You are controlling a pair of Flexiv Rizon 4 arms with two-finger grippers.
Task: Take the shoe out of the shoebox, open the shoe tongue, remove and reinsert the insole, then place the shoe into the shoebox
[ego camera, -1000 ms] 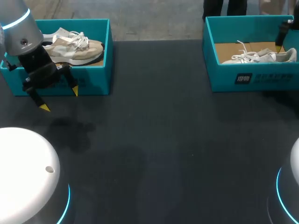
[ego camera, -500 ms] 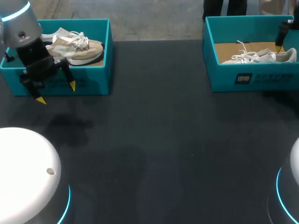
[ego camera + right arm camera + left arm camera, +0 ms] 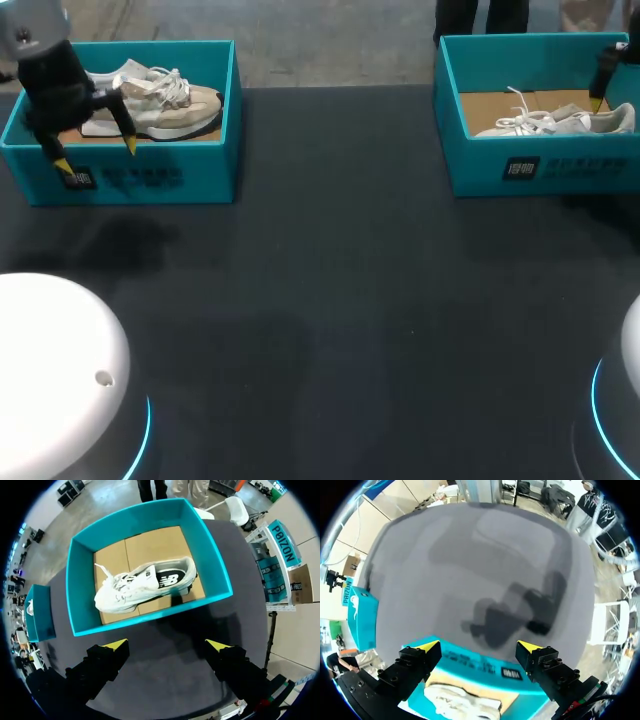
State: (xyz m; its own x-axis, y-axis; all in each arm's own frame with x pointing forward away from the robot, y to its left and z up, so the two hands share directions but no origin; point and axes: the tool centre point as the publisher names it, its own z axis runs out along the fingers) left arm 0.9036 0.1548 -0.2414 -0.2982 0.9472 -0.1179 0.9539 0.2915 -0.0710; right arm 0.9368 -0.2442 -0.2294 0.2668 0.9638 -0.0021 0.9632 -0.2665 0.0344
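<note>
The left gripper [image 3: 96, 155] hangs over the front wall of the left box [image 3: 200, 170], fingers spread wide and holding nothing. The tan shoe [image 3: 165, 100] lies inside that box, just behind the wall and a little beyond the yellow tips. Its long axis runs along the box's length, parallel to the front wall, with the toe toward the end nearer the table's [image 3: 330, 300] middle. In the left wrist view the fingers also stand apart along that wall, so their opening seems lined up with the shoe's length, not across it (a wrist turn, or a grip at the collar, looks needed before the fingers can close on it from two sides). For this shoe the left arm is plainly the nearer one.

Well apart from the left box, toward the table's other end, sits the right box [image 3: 81, 585] with a white shoe [image 3: 145, 587] lying lengthwise on its cardboard floor. The right gripper [image 3: 166, 644] hangs by that box's near wall, open wide and empty.

The left box carries a dark printed label [image 3: 140, 178] on its front wall, with a small barcode-like patch showing in the left wrist view. The right box's front has a label too, and the white shoe has a dark logo on the insole inside its opening (I leave the print itself unread).
</note>
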